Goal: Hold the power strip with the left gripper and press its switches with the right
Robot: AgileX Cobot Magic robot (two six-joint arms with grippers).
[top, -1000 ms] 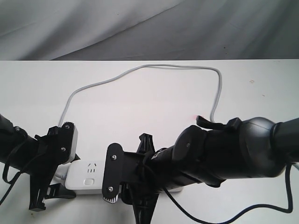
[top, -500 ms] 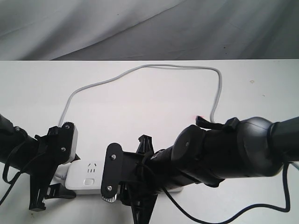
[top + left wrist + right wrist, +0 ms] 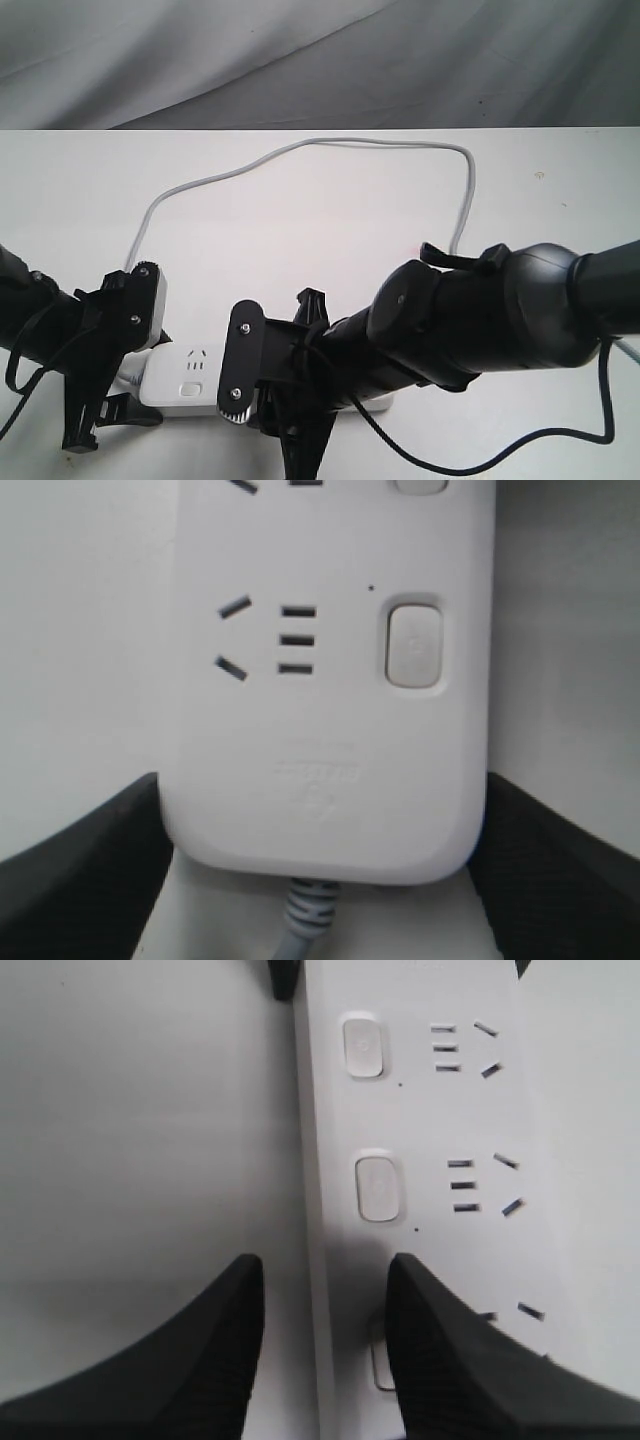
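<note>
The power strip (image 3: pixel 185 378) lies flat on the surface (image 3: pixel 320 220), its cord end pinched by the left end effector (image 3: pixel 320 830). The right end effector (image 3: pixel 325 1280) is spread, one finger (image 3: pixel 440 1360) over a switch (image 3: pixel 376 1360). Risk: an off-centre press slips off the strip's edge.

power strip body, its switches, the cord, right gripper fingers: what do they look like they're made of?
power strip: hard white plastic, smooth satin, moulded marking near the cord end.
switches: same plastic by the look, slightly greyer, recessed.
cord: light grey flexible jacket, probably PVC or rubber; it lies in loose curves.
right gripper fingers: black, matte, finely ribbed, likely rubber, plastic possible.
</note>
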